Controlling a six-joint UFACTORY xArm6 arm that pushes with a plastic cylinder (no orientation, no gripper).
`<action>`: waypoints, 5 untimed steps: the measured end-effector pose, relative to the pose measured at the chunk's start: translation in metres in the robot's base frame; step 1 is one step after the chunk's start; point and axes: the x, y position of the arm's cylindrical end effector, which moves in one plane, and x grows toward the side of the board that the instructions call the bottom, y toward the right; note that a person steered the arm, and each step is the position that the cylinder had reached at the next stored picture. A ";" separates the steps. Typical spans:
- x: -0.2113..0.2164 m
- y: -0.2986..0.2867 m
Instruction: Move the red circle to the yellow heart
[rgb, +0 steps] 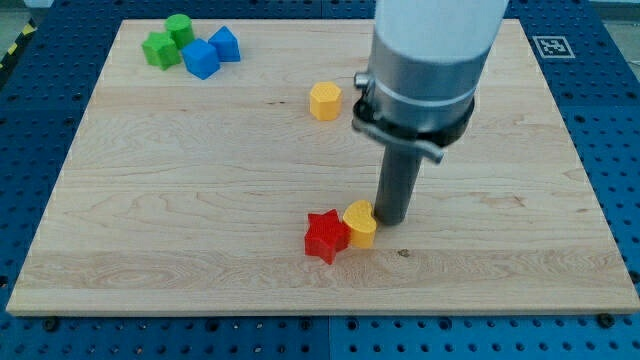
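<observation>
A yellow heart (360, 223) lies a little below the board's middle, touching a red star (326, 236) on its left. My tip (388, 221) stands on the board right against the yellow heart's right side. The rod rises into the wide grey arm body (425, 60), which covers part of the board at the view's top. No red circle shows in this view; it may be hidden behind the arm.
A yellow hexagon (325, 101) lies above the middle, left of the arm. At the view's top left sit two green blocks (158, 48) (180, 28) and two blue blocks (200, 58) (224, 44). The wooden board (150, 220) ends in blue perforated table.
</observation>
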 end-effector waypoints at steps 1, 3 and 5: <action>-0.062 0.018; -0.121 0.033; -0.176 0.085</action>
